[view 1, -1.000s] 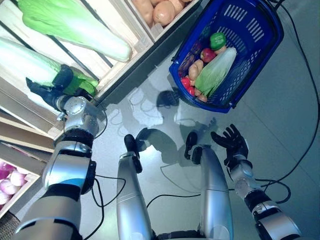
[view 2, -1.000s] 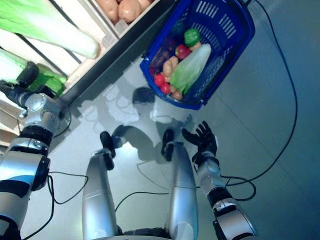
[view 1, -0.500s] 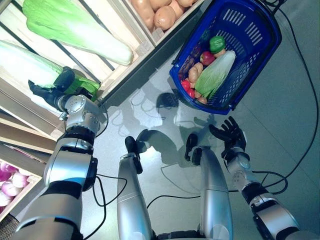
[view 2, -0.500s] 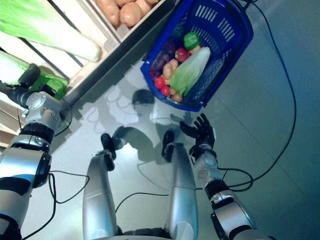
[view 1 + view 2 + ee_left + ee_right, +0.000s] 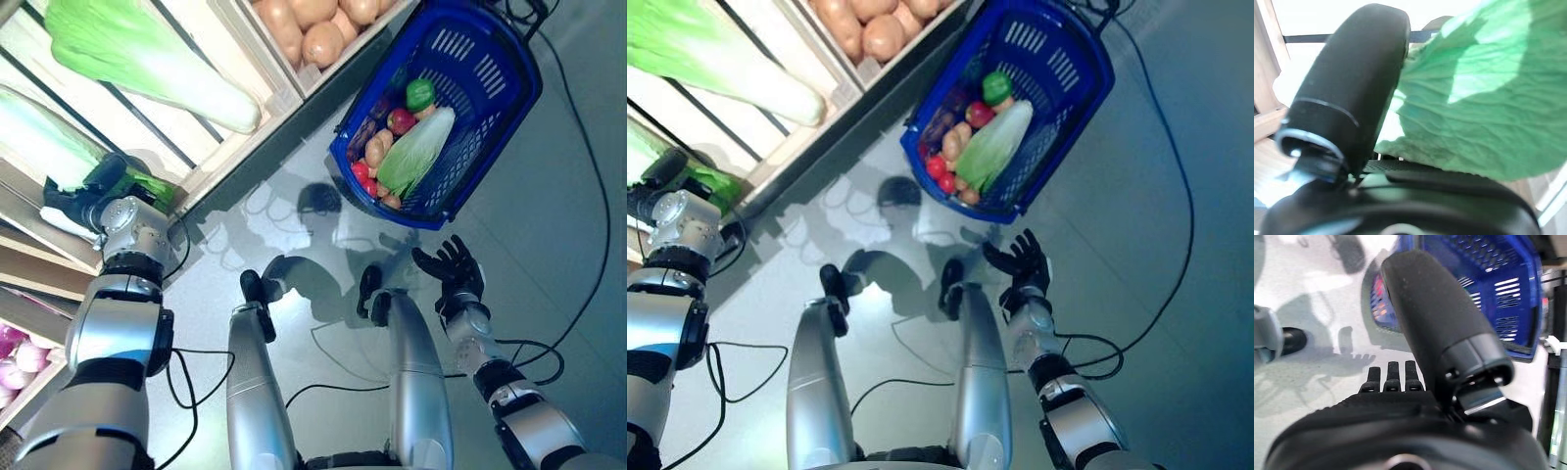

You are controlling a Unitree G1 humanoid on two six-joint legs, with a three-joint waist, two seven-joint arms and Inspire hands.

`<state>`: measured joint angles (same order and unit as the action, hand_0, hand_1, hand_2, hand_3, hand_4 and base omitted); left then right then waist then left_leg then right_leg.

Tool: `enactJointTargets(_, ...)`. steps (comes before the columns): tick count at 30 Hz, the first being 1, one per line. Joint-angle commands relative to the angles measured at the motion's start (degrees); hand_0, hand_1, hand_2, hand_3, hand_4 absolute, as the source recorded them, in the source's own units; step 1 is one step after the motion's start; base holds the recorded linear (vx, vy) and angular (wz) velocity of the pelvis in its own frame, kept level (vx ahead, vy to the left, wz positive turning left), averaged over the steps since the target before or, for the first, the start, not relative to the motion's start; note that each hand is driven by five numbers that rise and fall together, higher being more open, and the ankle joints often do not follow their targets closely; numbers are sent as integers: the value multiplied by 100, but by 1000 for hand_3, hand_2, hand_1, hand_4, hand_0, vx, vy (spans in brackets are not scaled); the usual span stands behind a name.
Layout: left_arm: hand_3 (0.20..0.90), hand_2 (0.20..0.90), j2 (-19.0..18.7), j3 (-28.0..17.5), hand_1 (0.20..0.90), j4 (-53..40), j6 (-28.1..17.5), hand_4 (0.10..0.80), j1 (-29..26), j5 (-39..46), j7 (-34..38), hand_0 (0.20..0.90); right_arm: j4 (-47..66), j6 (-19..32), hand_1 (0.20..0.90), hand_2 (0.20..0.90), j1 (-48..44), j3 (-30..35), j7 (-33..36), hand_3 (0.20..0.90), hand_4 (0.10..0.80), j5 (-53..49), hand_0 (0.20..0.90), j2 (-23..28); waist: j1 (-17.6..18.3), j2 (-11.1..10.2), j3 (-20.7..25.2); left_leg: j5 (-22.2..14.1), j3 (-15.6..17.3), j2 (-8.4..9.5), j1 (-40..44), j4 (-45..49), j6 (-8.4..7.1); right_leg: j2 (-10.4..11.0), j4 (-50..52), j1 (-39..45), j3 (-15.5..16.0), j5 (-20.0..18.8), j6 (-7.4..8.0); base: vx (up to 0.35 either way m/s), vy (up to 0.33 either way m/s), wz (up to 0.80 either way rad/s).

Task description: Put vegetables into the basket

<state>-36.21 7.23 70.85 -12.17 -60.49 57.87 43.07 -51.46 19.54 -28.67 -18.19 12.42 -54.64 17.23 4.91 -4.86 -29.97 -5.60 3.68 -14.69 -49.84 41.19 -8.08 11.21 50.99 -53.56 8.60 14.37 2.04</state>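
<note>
My left hand [image 5: 86, 196] is in the wooden stand's lower shelf, against the green leafy end of a long napa cabbage [image 5: 37, 137]. In the left wrist view its thumb [image 5: 1347, 93] lies beside the green leaf [image 5: 1484, 103]. The blue basket [image 5: 505, 93] stands on the floor to the right. It holds a napa cabbage [image 5: 416, 152], a green pepper [image 5: 420, 94], potatoes [image 5: 375, 149] and small red vegetables [image 5: 361, 170]. My right hand [image 5: 453, 276] is open and empty, low over the floor in front of the basket; it also shows in the right wrist view [image 5: 1393, 377].
The wooden stand [image 5: 265, 93] with slatted shelves and crates runs along the left and top. Grey floor [image 5: 549, 245] lies between the stand, the basket and me. The basket's near rim [image 5: 965, 208] is a short way beyond my right hand.
My left hand has pushed a little further left into the shelf along the cabbage. The view has shifted slightly. My right hand has stayed about where it was.
</note>
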Motion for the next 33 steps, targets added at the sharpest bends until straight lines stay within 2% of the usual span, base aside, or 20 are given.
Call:
enactJointTargets(1,300,300,403,92,300,-222,75,400,-42,-84,-360,300,401,637,900,900,115,285,67,900,800,-243,900,77,83,-2,17,-500,240,49,266,270,259,75,-243,567,-84,-16,55,-9,-31,3)
enactJointTargets(9,300,300,344,-95,300,-338,-160,400,311,-195,-479,300,384,711,900,900,69,394,151,900,800,-356,900,60,44,181,17,-568,363,74,1211,119,264,143,-319,1434,-145,96,60,9,1,1)
enactJointTargets(10,300,300,357,-212,300,-511,-317,400,526,-244,-573,300,461,701,900,900,139,431,198,900,800,-321,900,59,24,241,19,-579,399,113,1603,16,288,172,-411,1794,-152,107,60,55,32,-4)
enactJointTargets(14,300,300,440,-334,300,-972,-543,400,1001,-399,-672,300,622,777,900,900,405,457,191,900,800,-303,900,15,-38,298,206,-575,404,228,2105,-204,333,250,-601,2265,-99,100,66,98,13,-3)
enactJointTargets(15,300,300,577,-370,300,-1488,-638,400,1439,-493,-704,300,884,842,900,900,646,441,245,900,800,-265,900,-60,-100,314,375,-536,397,308,2461,-414,360,309,-819,2641,-26,53,76,125,-18,6)
enactJointTargets(16,300,300,613,-376,300,-1590,-654,400,1540,-535,-696,300,945,844,900,900,701,439,274,900,800,-253,900,-76,-110,319,411,-522,400,322,2546,-471,360,320,-870,2726,-6,42,78,185,-21,9)
enactJointTargets(20,300,300,1035,-418,300,-2710,-1119,400,2689,-843,-500,300,1711,946,900,900,1309,431,492,900,800,30,900,-292,-246,367,852,-347,438,454,3520,-1222,367,352,-1692,3797,264,-117,122,184,-15,8)
enactJointTargets(22,300,300,1255,-448,300,-3069,-1336,400,3068,-1214,-353,300,1957,970,900,900,1455,426,481,900,800,85,900,-366,-310,395,1035,-125,475,482,3798,-1574,390,331,-2144,4159,412,-334,92,137,-37,8)
enactJointTargets(23,300,300,1454,-423,300,-3402,-1483,400,3366,-1740,-189,300,2218,927,900,900,1572,440,466,900,800,130,900,-433,-386,414,1232,-37,473,524,4095,-1884,365,326,-2547,4547,526,-419,119,173,-42,11)
enactJointTargets(25,300,300,1589,-369,300,-3592,-1552,400,3528,-2110,-53,300,2343,907,900,900,1655,429,424,900,800,193,900,-455,-424,429,1346,33,478,544,4302,-2105,349,311,-2822,4807,603,-490,139,146,-36,14)
enactJointTargets(27,300,300,1769,-247,300,-3963,-1650,400,3811,-2772,118,300,2622,848,900,900,1773,471,119,900,800,349,900,-466,-500,443,1625,196,484,603,4708,-2615,313,274,-3429,5315,748,-663,214,194,-46,19)
enactJointTargets(30,300,300,1819,-63,300,-4400,-1685,400,4008,-3326,177,300,2885,856,900,900,1768,516,-270,900,800,516,900,-421,-563,453,1857,390,496,624,4992,-3076,272,223,-3945,5660,871,-891,287,117,-66,28)
enactJointTargets(33,300,300,1791,104,300,-4866,-1515,400,4106,-3798,-206,300,3100,656,900,900,1586,622,-1157,900,800,507,900,-306,-675,442,2094,536,490,655,5353,-3630,236,159,-4470,6038,1018,-1130,393,66,-84,21)
